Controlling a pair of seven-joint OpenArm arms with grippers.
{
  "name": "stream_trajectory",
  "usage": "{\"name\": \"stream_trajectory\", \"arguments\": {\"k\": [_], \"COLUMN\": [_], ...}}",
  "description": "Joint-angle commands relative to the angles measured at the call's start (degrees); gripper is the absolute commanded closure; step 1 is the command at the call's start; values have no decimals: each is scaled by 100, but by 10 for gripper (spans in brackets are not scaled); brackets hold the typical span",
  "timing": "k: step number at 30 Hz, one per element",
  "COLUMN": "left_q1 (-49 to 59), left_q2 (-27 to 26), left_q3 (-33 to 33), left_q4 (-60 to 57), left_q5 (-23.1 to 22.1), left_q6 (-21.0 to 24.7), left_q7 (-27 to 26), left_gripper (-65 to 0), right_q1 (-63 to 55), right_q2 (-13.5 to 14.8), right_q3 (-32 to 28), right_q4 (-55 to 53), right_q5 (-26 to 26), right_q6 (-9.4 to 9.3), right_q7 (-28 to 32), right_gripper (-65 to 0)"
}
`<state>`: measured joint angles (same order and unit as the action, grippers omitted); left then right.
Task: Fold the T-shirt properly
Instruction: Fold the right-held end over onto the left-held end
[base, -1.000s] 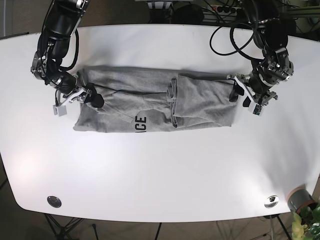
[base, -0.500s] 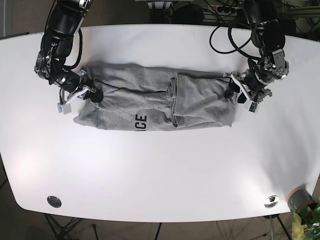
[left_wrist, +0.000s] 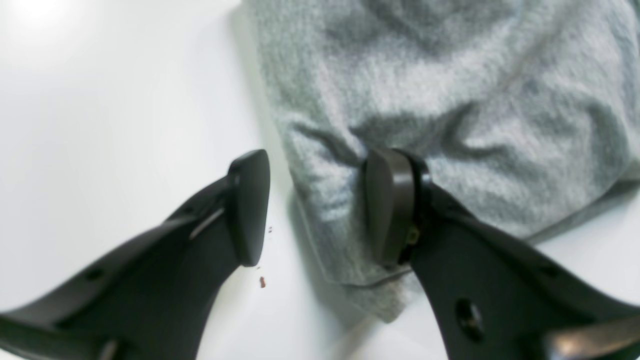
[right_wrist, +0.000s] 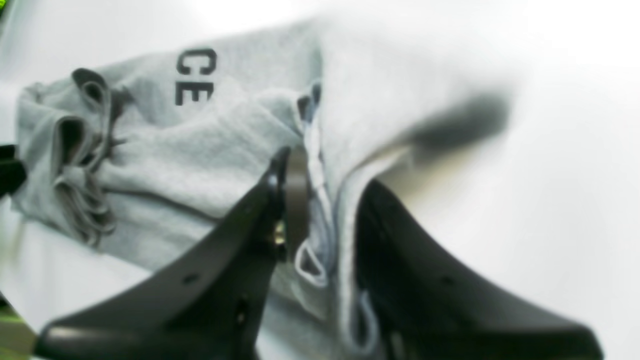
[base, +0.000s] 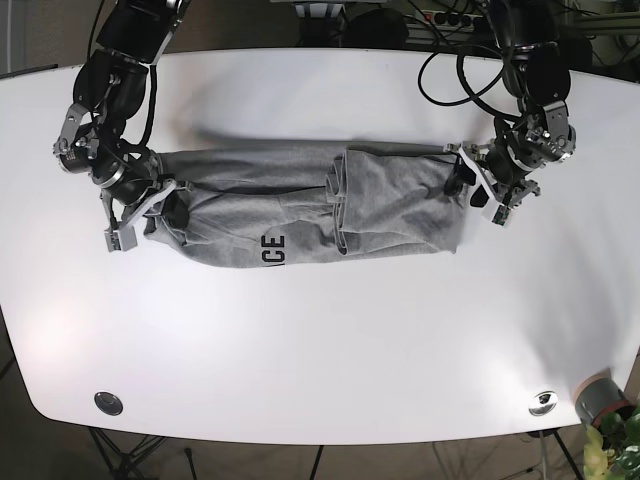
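Note:
The grey T-shirt (base: 300, 200) lies in a long crumpled band across the white table (base: 320, 340), with black lettering (base: 272, 247) near its front edge. At the band's left end in the base view, my right gripper (base: 160, 207) is shut on a bunched fold; the right wrist view shows that cloth (right_wrist: 225, 140) pinched inside the gripper (right_wrist: 325, 205). At the band's other end, my left gripper (base: 470, 185) stands open. In the left wrist view the gripper (left_wrist: 320, 210) straddles the shirt's edge (left_wrist: 450, 100), one finger (left_wrist: 390, 205) on the cloth and the other finger (left_wrist: 247, 205) over bare table.
Black cables (base: 470, 80) loop over the table's back right. Two round metal fittings (base: 108, 402) (base: 543, 402) sit near the front edge. A grey pot (base: 598, 398) with a green plant stands off the front right corner.
My right gripper has risen, lifting the shirt's end with it. My left gripper has stayed part-open at the shirt's opposite edge, which now sits between its fingers.

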<state>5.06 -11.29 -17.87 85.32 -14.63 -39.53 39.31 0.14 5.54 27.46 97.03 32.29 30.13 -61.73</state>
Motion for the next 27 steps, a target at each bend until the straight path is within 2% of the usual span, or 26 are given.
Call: {"name": "stream_trajectory", "arguments": {"k": [1,7,15,22,27], "left_q1": [-36,-36,-27,79,167], "left_q2": [-71,-54,61,26,34], "left_q3": [-20,-11,-11,147,147], "left_q4": [62,62,62,62,70], "left_q5": [-9,-9,-9,-9,-9], "left_q6": [1,1,1,1,1], "left_q7": [-76,-58,-41,-41,-41], "left_gripper": [-281,-281,-281,-281,-281], "right_q1": [-36,-177,-186,-150,-133], "right_q2": [22,-49,-541,-1183,-1446], "right_q3": [-254,-1080,-1845,-2733,-3322], "right_q4": [771,1738,1853,1853,1686], "right_q5": [-104,-183,-174,-192,-245], "right_q6": [33,24,42,95,95], "right_q7": [130,130,130,-20,94], "right_gripper": [-22,-22,-22,-22,-22]}}
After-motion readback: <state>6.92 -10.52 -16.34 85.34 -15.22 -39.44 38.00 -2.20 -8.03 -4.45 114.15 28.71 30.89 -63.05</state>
